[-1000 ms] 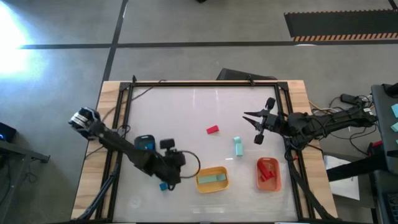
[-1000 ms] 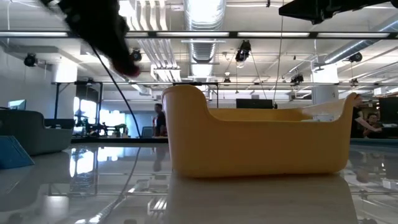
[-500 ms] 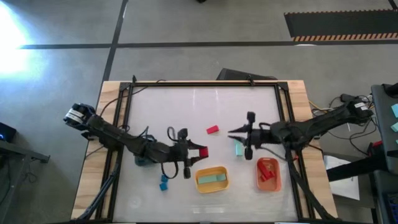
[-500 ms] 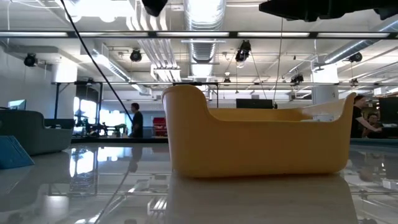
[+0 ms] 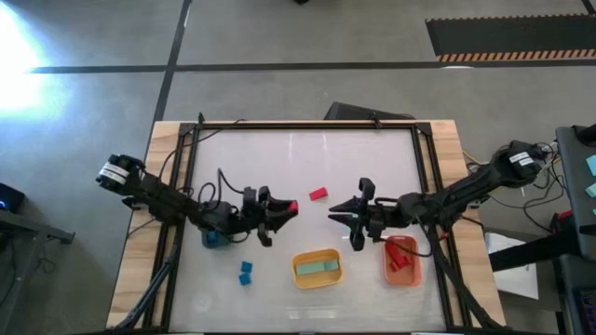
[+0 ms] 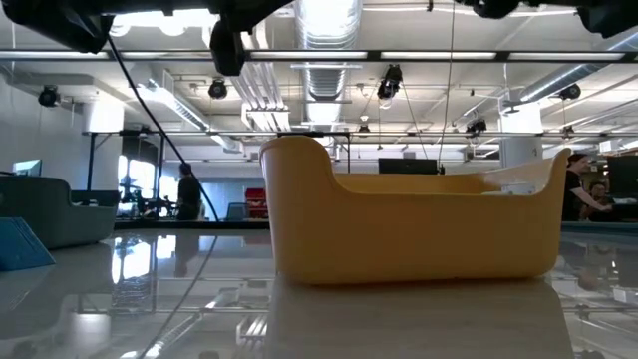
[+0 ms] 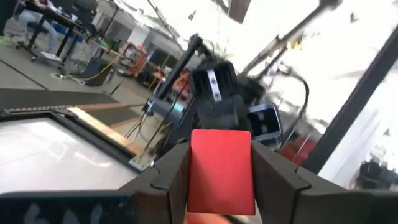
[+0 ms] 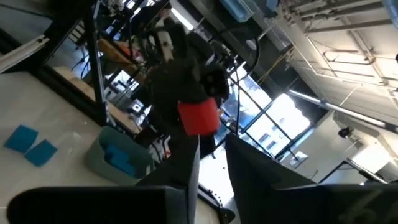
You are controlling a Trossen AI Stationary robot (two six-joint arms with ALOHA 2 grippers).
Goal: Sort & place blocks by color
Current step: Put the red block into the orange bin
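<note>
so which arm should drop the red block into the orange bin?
Probably right. The left end effector holds the red block, but the orange bin sits right beside the open right end effector, which faces it as if for a handover.

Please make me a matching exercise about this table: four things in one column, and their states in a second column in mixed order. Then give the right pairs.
Things:
1. yellow bin
2. orange bin
3. left gripper
4. two blue blocks

States:
a. holds red blocks
b. shut on a red block
c. lie on the bare table
d. holds a mint-teal block

Pairs: 1-d, 2-a, 3-b, 4-c
</note>
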